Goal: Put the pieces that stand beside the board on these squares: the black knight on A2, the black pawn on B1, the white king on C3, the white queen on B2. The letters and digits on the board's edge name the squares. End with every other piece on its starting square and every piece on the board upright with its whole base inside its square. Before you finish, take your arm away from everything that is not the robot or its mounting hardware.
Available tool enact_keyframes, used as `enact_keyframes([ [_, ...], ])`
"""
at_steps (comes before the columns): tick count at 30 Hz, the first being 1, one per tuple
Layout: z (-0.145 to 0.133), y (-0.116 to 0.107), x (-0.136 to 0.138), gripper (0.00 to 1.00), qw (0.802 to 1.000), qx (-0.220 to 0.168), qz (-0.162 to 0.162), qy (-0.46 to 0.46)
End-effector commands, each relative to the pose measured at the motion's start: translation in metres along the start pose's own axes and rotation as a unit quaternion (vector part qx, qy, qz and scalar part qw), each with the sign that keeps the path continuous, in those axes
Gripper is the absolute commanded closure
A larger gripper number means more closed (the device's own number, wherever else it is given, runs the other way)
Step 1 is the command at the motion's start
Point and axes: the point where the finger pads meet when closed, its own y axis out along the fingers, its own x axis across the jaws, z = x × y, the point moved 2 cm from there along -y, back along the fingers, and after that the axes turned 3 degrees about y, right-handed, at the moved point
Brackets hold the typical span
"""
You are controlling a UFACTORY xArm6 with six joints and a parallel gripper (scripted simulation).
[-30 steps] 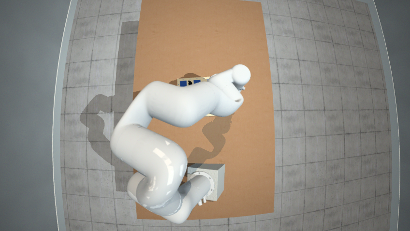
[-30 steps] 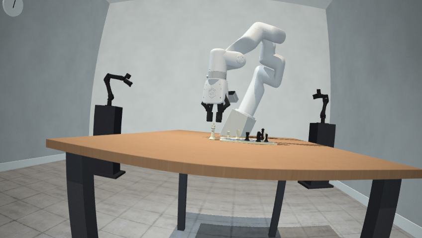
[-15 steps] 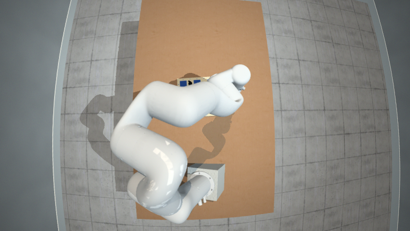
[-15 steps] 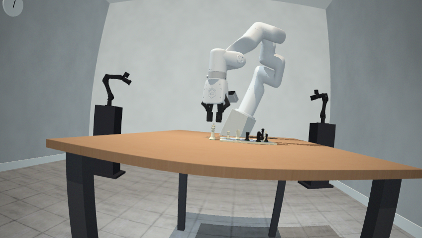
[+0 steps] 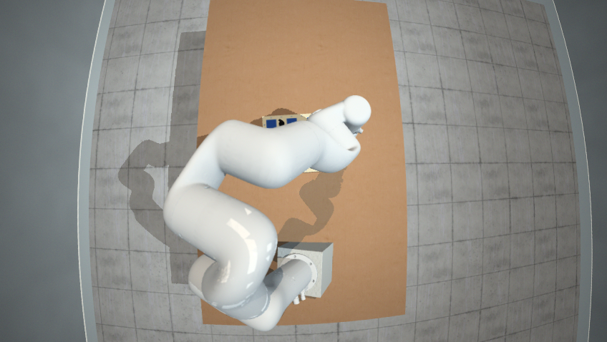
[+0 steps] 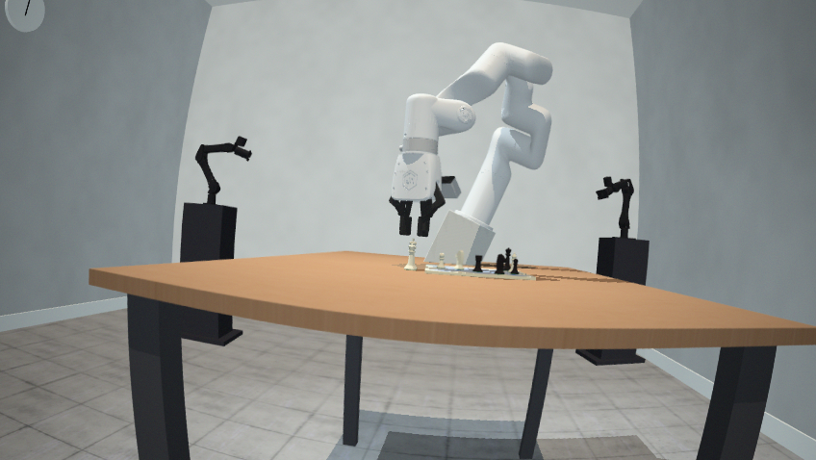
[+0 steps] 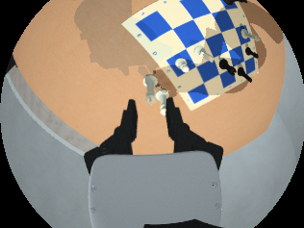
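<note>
The hand [image 6: 414,225] [image 7: 151,106] points straight down above a white piece [image 6: 410,255]; its fingers are partly spread, gripping nothing.

board [image 5: 302,119] mostly hidden under arm [image 5: 272,154]

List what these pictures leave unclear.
- Top: the robot's arm covers most of the board and the gripper's grasping end.
- Exterior: the board's edge letters are too small; pieces overlap at its right.
- Wrist: one black piece is cut off by the top edge.
</note>
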Motion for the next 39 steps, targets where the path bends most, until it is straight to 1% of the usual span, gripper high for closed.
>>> enact_keyframes([
  [1,-0.001,0.002,0.000,0.58,1.000,-0.002,0.000,0.000],
  [5,-0.001,0.005,0.000,0.58,1.000,-0.002,0.000,0.000],
  [15,-0.001,0.030,0.000,0.58,1.000,-0.002,0.000,0.000],
  [20,-0.001,0.039,0.000,0.58,1.000,-0.002,0.000,0.000],
  [39,-0.001,0.041,0.000,0.58,1.000,-0.002,0.000,0.000],
])
